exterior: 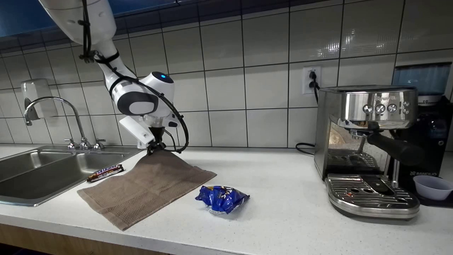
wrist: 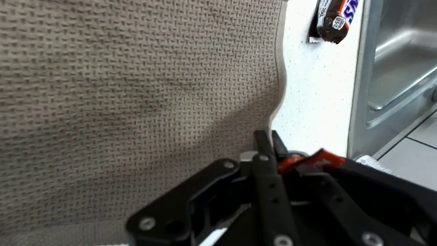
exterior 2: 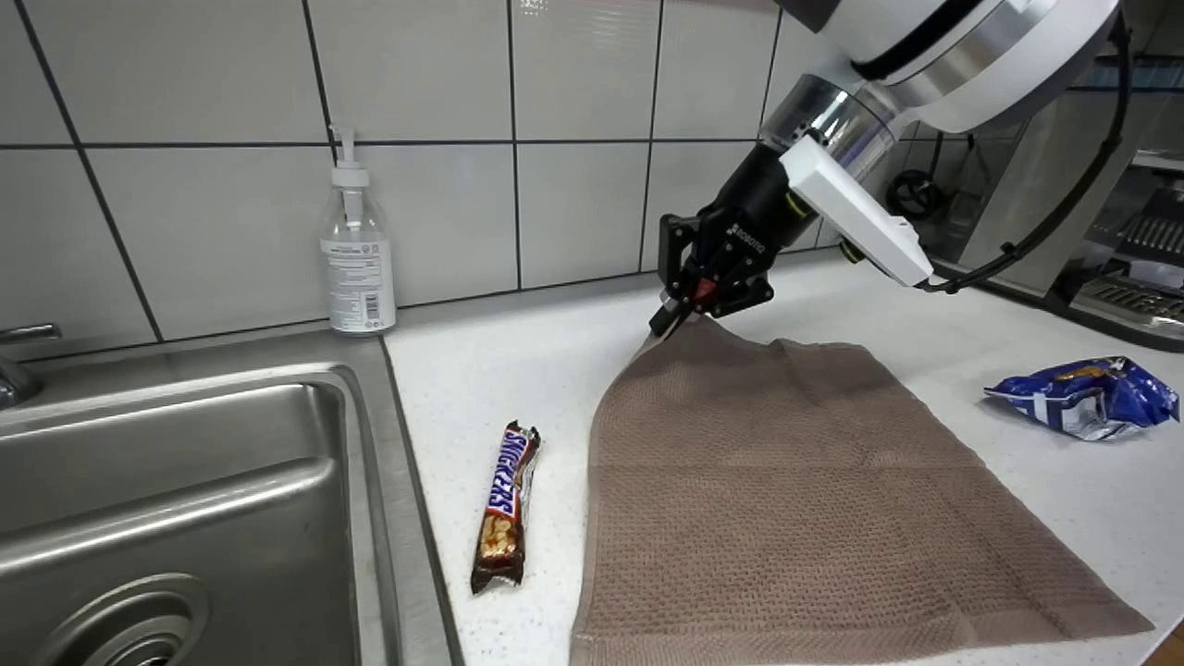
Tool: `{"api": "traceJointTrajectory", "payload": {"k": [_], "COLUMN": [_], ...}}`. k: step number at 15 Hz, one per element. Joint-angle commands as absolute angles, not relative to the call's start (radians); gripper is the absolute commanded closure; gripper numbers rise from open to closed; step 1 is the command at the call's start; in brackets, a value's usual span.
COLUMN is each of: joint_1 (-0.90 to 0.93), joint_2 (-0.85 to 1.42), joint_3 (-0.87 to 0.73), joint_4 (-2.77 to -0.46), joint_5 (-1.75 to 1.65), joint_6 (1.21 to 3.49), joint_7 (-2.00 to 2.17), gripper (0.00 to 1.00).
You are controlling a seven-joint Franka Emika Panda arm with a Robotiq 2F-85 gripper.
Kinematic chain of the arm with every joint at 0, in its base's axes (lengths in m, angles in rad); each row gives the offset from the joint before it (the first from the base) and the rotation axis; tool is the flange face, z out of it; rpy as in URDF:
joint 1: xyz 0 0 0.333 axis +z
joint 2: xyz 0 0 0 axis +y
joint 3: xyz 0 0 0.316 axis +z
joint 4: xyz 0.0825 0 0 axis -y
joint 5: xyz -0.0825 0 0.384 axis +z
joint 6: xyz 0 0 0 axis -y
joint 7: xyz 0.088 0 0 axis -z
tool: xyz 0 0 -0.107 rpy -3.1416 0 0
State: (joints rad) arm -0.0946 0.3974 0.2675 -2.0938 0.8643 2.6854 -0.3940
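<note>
A brown woven towel [exterior: 148, 187] lies spread on the white counter, with its back corner lifted. It also shows in an exterior view [exterior 2: 814, 490] and fills much of the wrist view [wrist: 153, 85]. My gripper [wrist: 271, 140] is shut on the towel's edge at that corner; it shows in both exterior views [exterior: 152, 149] [exterior 2: 670, 322]. The towel rises from the counter to the fingertips. A Snickers bar [exterior 2: 505, 507] lies beside the towel on the sink side, also in the wrist view [wrist: 338, 18]. A crumpled blue bag [exterior: 223, 199] lies on the towel's other side.
A steel double sink [exterior: 33, 202] with a faucet [exterior: 76, 115] adjoins the counter. A pump bottle [exterior 2: 359, 268] stands against the tiled wall. A coffee machine [exterior: 371, 102], a small bowl [exterior: 432, 187] and a black grinder [exterior: 435, 141] stand at the far end.
</note>
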Motion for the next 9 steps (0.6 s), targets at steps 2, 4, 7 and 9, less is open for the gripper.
{"api": "traceJointTrajectory", "payload": {"k": [2, 4, 7, 9], "joint_1": [-0.094, -0.117, -0.114, -0.113], "joint_2": [0.286, 0.257, 0.213, 0.184], "joint_3": [0.261, 0.280, 0.276, 0.275], "joint_4": [-2.204, -2.239, -2.287, -2.318], "joint_5": [0.969, 0.994, 1.029, 1.053], "joint_6": [2.696, 2.701, 2.704, 2.705], "joint_7": [-0.481, -0.504, -0.532, -0.552], "gripper": [0.99, 0.99, 0.99, 0.99]}}
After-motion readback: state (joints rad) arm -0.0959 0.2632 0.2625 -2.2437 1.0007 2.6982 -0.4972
